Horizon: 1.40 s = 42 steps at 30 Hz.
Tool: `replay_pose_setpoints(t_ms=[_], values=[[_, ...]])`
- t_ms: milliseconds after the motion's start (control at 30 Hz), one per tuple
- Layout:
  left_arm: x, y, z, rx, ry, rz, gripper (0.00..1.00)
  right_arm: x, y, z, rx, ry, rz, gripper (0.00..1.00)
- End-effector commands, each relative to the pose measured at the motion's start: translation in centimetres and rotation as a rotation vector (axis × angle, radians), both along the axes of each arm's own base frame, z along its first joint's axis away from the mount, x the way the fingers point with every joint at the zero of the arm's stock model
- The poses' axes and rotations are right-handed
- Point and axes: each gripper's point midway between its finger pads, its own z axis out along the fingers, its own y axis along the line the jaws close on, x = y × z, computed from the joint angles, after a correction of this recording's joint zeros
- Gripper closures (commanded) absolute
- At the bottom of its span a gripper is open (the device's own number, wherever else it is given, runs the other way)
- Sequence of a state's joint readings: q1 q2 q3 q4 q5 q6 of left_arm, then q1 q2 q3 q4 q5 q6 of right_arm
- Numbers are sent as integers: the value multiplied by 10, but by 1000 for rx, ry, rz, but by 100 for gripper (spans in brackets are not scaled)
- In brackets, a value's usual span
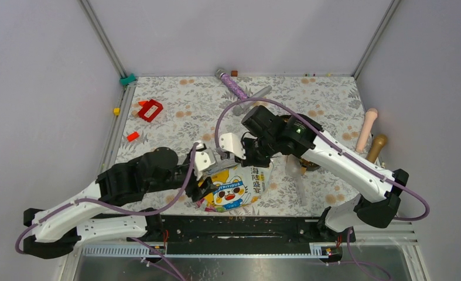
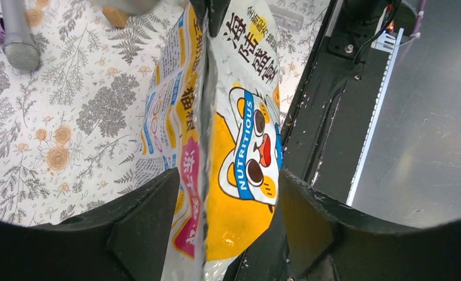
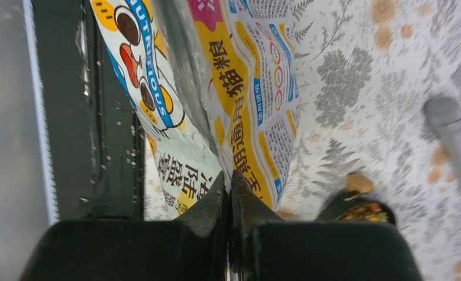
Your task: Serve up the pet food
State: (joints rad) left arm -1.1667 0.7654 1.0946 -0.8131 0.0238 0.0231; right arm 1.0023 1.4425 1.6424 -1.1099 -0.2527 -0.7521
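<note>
Our right gripper [image 3: 231,178] is clenched on the edge of the bag [image 3: 245,88], with its fingers pressed together over the seam. The kibble [image 3: 364,212] lies in a dark bowl [image 3: 328,212] just beside that gripper, to the right of its fingers in the wrist view and below them, on the mat [image 3: 362,88]. Our left gripper [image 2: 228,175] is opening around the bag's other end, with one spread finger against each face. The bag is held by the right gripper alone.

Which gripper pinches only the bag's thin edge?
The right gripper, closed almost tight on the pet food bag edge; the left gripper is spread wide across it.
</note>
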Motion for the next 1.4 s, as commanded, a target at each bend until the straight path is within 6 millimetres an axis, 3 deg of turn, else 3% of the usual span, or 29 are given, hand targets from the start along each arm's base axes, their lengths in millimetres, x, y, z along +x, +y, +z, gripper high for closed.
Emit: replay_pose_setpoints(t_ms=[0,133,167,267,400,533,667,700,833,1200,1300,1367], values=[[8,-15,11,-2,-31,-7,37,-5,11,57,193,94,-226,100],[17,-17,9,12,-57,21,37,-16,19,59,249,241,-304,100],[20,-16,9,10,-67,36,42,-18,21,60,270,291,-328,100],[24,-15,9,4,-83,54,63,-28,26,64,340,439,-327,100],[23,-13,14,-28,-98,48,100,-28,22,59,340,559,-394,100],[21,-10,17,-52,-113,45,100,-35,19,56,344,682,-399,100],[23,-6,20,-60,-125,62,100,-38,9,52,345,628,-374,100],[24,-5,22,-68,-124,72,100,-37,5,51,347,598,-374,97],[16,-8,31,-103,-97,40,100,-30,-9,47,348,469,-361,71],[18,-13,29,-74,-66,44,100,-30,-31,22,251,389,-356,58],[16,-14,28,-75,-60,34,100,-31,-36,21,250,359,-344,58],[15,-14,28,-76,-59,31,100,-26,-39,20,243,334,-362,75]])
